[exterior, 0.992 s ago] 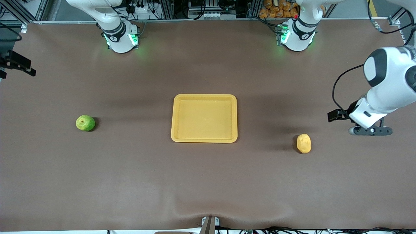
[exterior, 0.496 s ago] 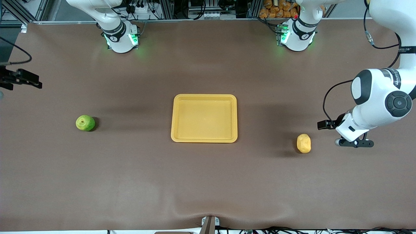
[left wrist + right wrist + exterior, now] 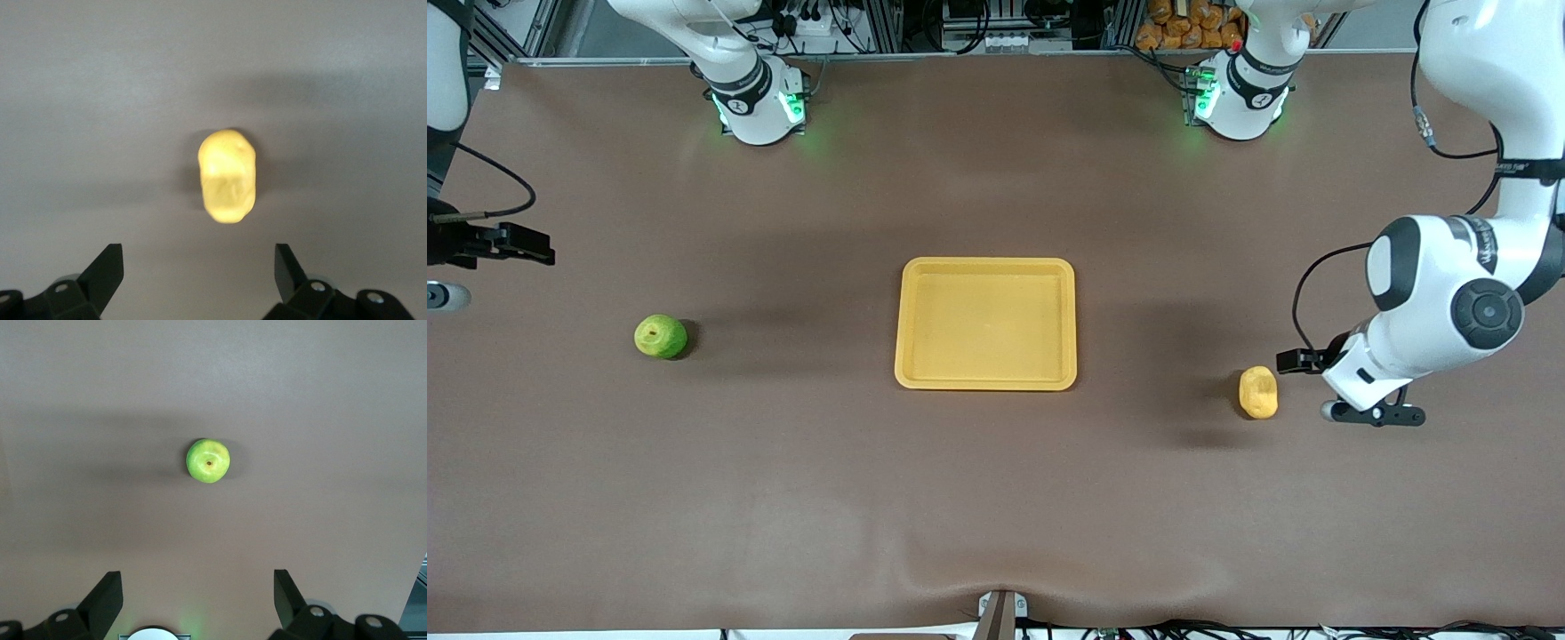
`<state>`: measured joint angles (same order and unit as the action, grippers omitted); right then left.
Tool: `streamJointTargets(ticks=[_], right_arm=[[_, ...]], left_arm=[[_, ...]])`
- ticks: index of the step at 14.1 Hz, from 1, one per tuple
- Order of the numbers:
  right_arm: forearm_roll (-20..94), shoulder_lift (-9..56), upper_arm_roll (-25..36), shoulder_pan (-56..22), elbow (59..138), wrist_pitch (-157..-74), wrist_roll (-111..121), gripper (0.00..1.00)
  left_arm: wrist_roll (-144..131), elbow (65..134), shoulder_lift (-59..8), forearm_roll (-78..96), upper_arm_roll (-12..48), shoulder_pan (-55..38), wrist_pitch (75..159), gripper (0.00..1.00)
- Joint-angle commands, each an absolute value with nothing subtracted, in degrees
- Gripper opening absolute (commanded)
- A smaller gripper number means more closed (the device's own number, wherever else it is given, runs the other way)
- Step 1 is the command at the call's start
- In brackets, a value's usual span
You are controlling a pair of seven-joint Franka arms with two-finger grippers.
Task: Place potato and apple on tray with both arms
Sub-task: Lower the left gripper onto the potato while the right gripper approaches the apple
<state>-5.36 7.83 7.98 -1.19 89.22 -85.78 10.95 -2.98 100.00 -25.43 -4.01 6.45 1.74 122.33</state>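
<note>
Yellow potato (image 3: 227, 176) lies on the brown tabletop (image 3: 996, 498) just ahead of my left gripper (image 3: 199, 268), fingers (image 3: 107, 270) spread wide, empty, ready to straddle it. Ahead of my right gripper (image 3: 197, 595), equally open and empty, sits the apple (image 3: 208, 461). Between both waits the tray (image 3: 985, 384), bare.

- Front view: even overhead light on the matte brown worktop (image 3: 996, 498); no glare, focus sharp to the edges.
- Soft, broad shadows lie beside the apple (image 3: 661, 337) and the tray (image 3: 986, 382).
- Arm bases glow green at the worktop's top edge.
- Left wrist view: potato (image 3: 227, 175) overexposed and slightly blurred; worktop greyish.
- Right wrist view: dim, with diffuse shadow bands.
</note>
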Motion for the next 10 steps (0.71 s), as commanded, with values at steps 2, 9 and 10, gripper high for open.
streamJointTargets(ticks=[2,9,10], right_arm=[[-5.7,11.4,7.6,-0.6,87.5,-87.6,11.6,1.0],[-2.8,16.7,7.6,0.0,88.2,-90.2,11.0,1.0],[-1.6,17.6,7.6,1.5,88.2,-90.2,11.0,1.0]], left_arm=[[-6.9,101.2,-27.8,-4.2,6.4,1.4,130.6,1.0],[-7.3,101.3,-32.5,-4.1,6.4,1.2,134.7,1.0],[-7.3,101.3,-32.7,-4.2,6.4,1.1,134.7,1.0]])
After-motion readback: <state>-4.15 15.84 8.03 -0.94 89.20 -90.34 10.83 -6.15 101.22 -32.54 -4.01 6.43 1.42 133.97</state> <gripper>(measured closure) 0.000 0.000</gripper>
